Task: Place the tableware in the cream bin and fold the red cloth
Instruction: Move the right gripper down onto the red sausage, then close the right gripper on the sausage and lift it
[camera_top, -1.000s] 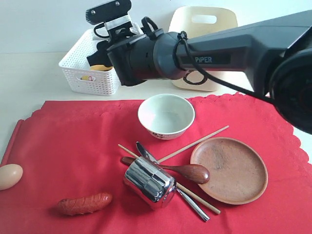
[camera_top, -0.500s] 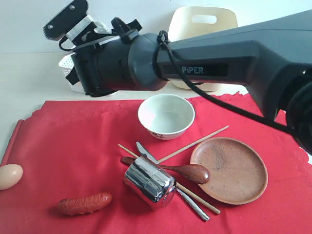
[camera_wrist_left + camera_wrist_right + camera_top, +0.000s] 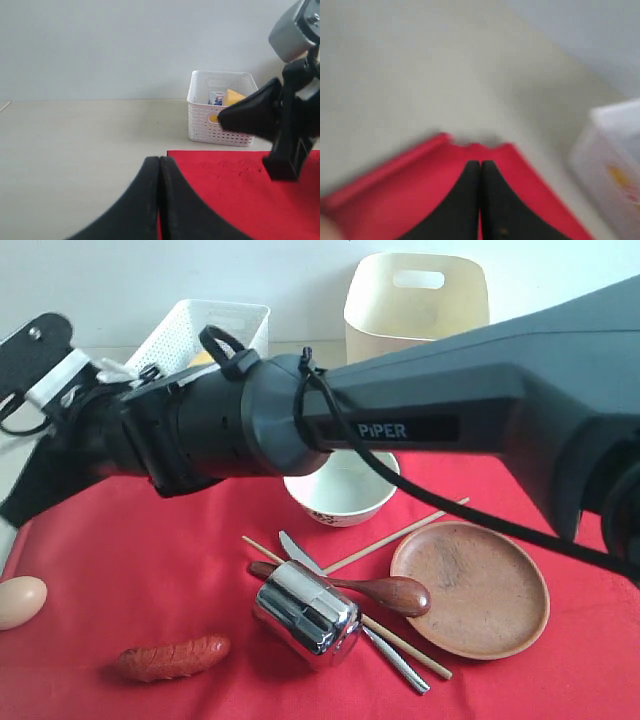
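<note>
The right gripper (image 3: 480, 165), jaws pressed together and empty, is swinging from the basket (image 3: 215, 325) to the red cloth (image 3: 130, 560), at its far-left corner; lifting that corner now is likely risking rolling the steel cup (image 3: 305, 615).

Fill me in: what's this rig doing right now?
The right arm reaches across to the left side of the large bright red cloth; its end effector is shut near a cloth corner, too blurred to tell if it pinches fabric. The left end effector is shut too, by the cloth edge, empty. The pale green-white bowl, shiny steel cup, round brown plate, dark wooden spoon, metal knife and thin wooden chopsticks lie on the cloth, not in the tall cream plastic bin.
</note>
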Available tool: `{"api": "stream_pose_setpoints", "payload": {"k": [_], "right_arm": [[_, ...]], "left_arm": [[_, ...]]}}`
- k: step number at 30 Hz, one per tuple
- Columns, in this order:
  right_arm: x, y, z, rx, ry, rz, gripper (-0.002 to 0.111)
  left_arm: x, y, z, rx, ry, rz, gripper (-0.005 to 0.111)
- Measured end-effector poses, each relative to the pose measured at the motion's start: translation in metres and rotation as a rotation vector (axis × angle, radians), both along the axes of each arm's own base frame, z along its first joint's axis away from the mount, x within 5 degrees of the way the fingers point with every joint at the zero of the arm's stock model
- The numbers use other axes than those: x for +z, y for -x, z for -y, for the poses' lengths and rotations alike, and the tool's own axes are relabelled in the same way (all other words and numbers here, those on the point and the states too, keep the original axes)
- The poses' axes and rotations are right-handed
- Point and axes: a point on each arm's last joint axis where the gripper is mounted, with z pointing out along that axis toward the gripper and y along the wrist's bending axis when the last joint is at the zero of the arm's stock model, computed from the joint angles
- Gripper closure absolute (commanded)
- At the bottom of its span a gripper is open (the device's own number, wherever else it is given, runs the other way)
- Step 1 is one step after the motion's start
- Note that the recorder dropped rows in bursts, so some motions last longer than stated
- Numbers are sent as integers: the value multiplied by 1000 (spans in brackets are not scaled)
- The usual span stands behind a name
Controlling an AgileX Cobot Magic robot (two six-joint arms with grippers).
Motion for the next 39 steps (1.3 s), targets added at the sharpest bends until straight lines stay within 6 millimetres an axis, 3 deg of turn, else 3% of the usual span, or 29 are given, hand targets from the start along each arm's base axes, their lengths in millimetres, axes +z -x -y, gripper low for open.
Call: {"api": "stream_pose_setpoints", "payload": {"k": [4, 8, 11, 12, 15, 21, 25, 33, 39], "right_arm": [[-5, 16, -5, 108, -48, -70, 108], [-2, 16, 13, 170, -80, -130, 108], [6, 15, 31, 347, -130, -273, 108], [9, 11, 45, 438, -79, -370, 108], [8, 6, 68, 468, 47, -521, 108], [-4, -1, 97, 388, 317, -597, 108], [-6, 7, 91, 409, 394, -585, 103], [-10, 42, 63, 514, 546, -513, 62], [-11, 62, 48, 579, 582, -505, 58]], "left_arm": [[0, 0, 0, 0, 0, 0, 107], [0, 0, 0, 0, 0, 0, 107], [0, 0, 0, 0, 0, 0, 107], [0, 0, 0, 0, 0, 0, 107], [0, 0, 0, 0, 0, 0, 107], [0, 0, 0, 0, 0, 0, 107], [0, 0, 0, 0, 0, 0, 107], [0, 0, 0, 0, 0, 0, 107], [0, 0, 0, 0, 0, 0, 107]]}}
